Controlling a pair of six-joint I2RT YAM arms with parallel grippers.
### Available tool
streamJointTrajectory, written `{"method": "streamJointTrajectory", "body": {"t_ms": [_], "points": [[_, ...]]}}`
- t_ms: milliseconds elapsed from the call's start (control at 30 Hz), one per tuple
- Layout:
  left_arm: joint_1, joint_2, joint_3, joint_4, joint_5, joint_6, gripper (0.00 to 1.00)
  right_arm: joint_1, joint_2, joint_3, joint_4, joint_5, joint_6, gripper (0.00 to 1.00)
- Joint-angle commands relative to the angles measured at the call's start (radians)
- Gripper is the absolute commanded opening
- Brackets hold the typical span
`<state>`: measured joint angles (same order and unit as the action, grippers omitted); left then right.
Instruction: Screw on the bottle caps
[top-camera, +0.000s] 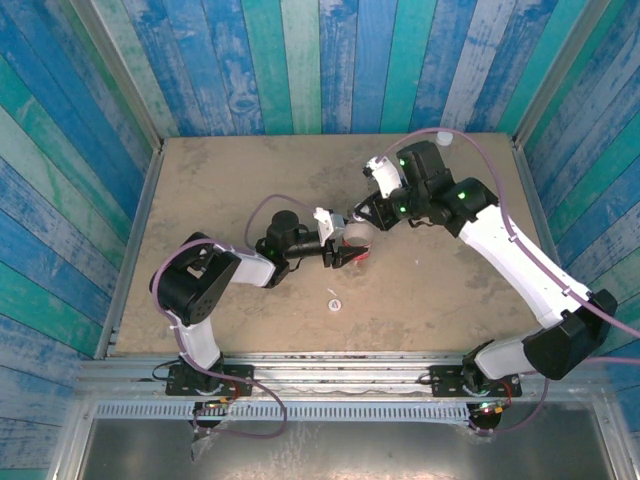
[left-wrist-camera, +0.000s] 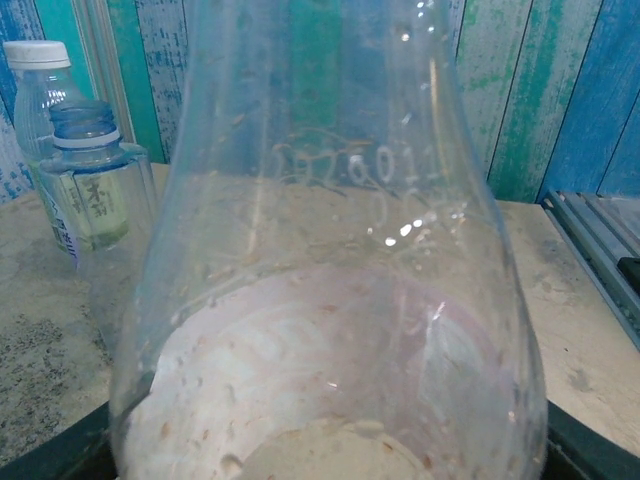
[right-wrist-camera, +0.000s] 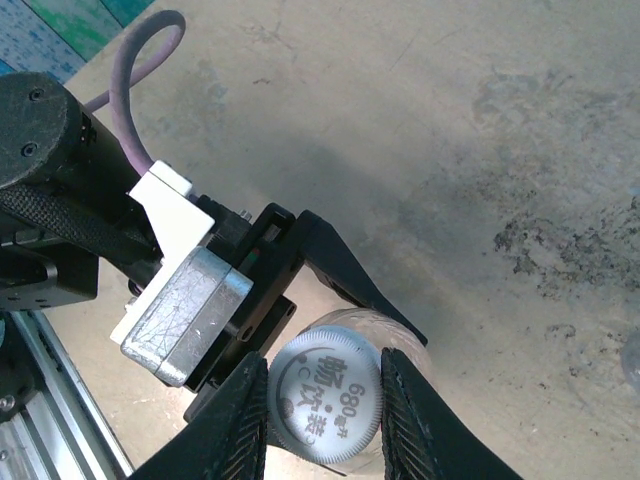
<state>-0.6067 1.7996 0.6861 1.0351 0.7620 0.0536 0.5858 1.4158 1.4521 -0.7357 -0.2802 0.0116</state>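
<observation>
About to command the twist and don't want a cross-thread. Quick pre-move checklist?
1. Left tool clamped on bottle: ok.
2. Right tool fingers against both sides of cap: ok.
3. Cap seated square on the bottle: cannot tell, the joint is hidden under it.
4. Loose cap on table, away from both tools: ok.
5. Uncapped bottle in the background upright: ok.

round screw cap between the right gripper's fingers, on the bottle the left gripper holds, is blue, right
It is white: the right wrist view shows a round white plastic screw cap between the right gripper's fingers, on the clear bottle the left gripper holds.
</observation>
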Motion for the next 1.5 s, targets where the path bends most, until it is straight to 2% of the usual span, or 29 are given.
{"method": "streamJointTrajectory", "body": {"t_ms": [0,100,567,1133,1467], "points": [[0.002,0.036,-0.007,-0.109,-0.007,0.023,0.7,0.006,0.029,0.03,-0.112,0.08,0.005,0.27],[0.002,0.035,-0.006,-0.11,-0.012,0.025,0.7,0.047,0.051,0.064,-0.153,0.119,0.006,0.27],[0.001,0.03,-0.005,-0.124,-0.024,0.041,0.7,0.085,0.101,0.164,-0.265,0.215,0.042,0.27],[0.001,0.033,-0.007,-0.118,-0.024,0.029,0.69,0.105,0.089,0.138,-0.249,0.245,0.065,0.28],[-0.001,0.034,-0.007,-0.118,-0.022,0.029,0.69,0.1,0.075,0.127,-0.226,0.248,0.07,0.33]]}}
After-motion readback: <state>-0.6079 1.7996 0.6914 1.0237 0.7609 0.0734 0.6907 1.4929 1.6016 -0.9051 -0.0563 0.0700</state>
